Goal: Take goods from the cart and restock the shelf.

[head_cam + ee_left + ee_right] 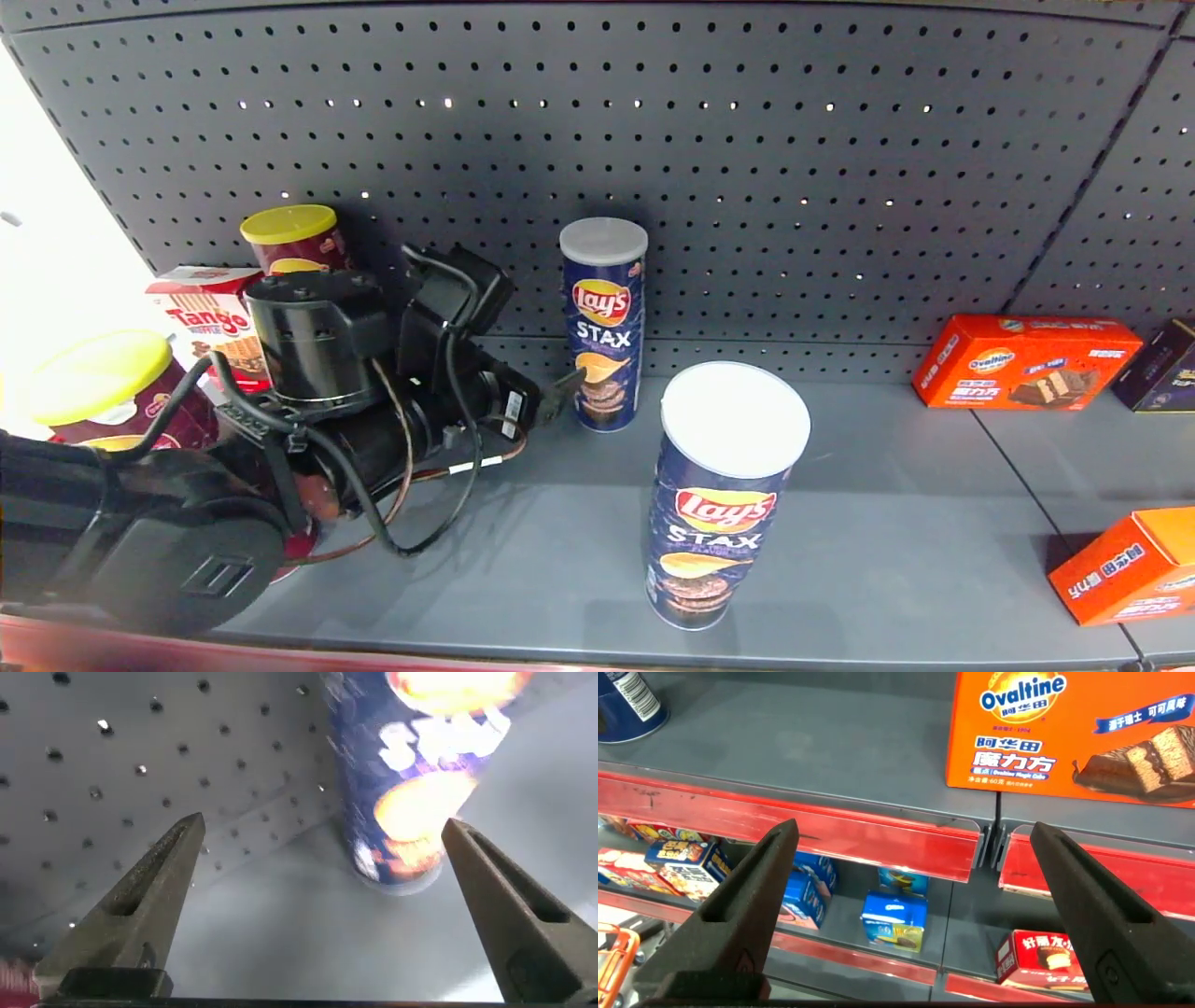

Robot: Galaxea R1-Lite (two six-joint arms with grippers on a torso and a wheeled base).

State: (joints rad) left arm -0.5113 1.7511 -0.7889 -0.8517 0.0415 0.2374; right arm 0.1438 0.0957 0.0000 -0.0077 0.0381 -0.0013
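Left jaws: released, spread wide, nothing between them. The rear chip can (604, 327) (411, 775) stands upright just beyond the tips, closer to one finger; I can't tell whether they touch. It sits on the shelf (887, 523) against the pegboard (747, 140). A second chip can (719, 495) stands upright, off to the side of the left jaws and nearer the shelf's front edge. Two yellow-lidded red cans (294, 238) and a wafer box (210, 317) sit behind the left arm.
Right jaws: also released and empty, hanging in front of the shelf's red front rail (691, 793). An orange box (1064, 728) (1120, 565) lies on the shelf just past them, and blue boxes (895, 919) sit on a lower shelf beyond.
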